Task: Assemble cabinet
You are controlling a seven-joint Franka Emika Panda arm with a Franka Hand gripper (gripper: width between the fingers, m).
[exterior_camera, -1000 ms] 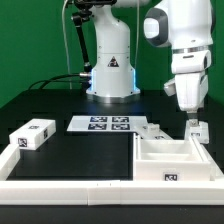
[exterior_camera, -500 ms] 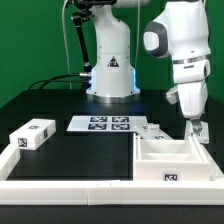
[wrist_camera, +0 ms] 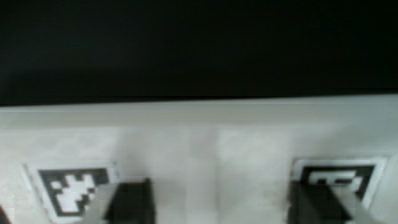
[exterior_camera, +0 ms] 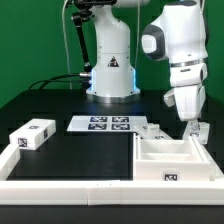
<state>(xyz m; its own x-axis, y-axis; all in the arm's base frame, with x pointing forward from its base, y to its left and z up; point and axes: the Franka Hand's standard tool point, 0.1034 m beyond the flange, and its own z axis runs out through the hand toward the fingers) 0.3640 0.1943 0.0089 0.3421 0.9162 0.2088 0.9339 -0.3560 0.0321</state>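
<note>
The cabinet's boxy white body (exterior_camera: 170,158) lies open-topped at the exterior view's right. A small white panel (exterior_camera: 199,131) with a tag lies just behind it, and another tagged panel (exterior_camera: 156,131) lies beside the marker board. A white tagged block (exterior_camera: 32,134) sits at the exterior view's left. My gripper (exterior_camera: 191,123) points down right over the panel behind the body. In the wrist view a white tagged surface (wrist_camera: 222,150) fills the lower half, and the gripper (wrist_camera: 228,200) is open, its dark fingers (wrist_camera: 128,203) wide apart with nothing held between them.
The marker board (exterior_camera: 103,124) lies in the middle in front of the robot's base (exterior_camera: 111,80). Long white border rails (exterior_camera: 65,186) run along the front and meet the cabinet body. A black cable (exterior_camera: 55,80) trails at the back left.
The arm's upper part has moved a little toward the exterior view's left, and the wrist has come down. The gripper stays over the same small panel. That panel has turned a little.
</note>
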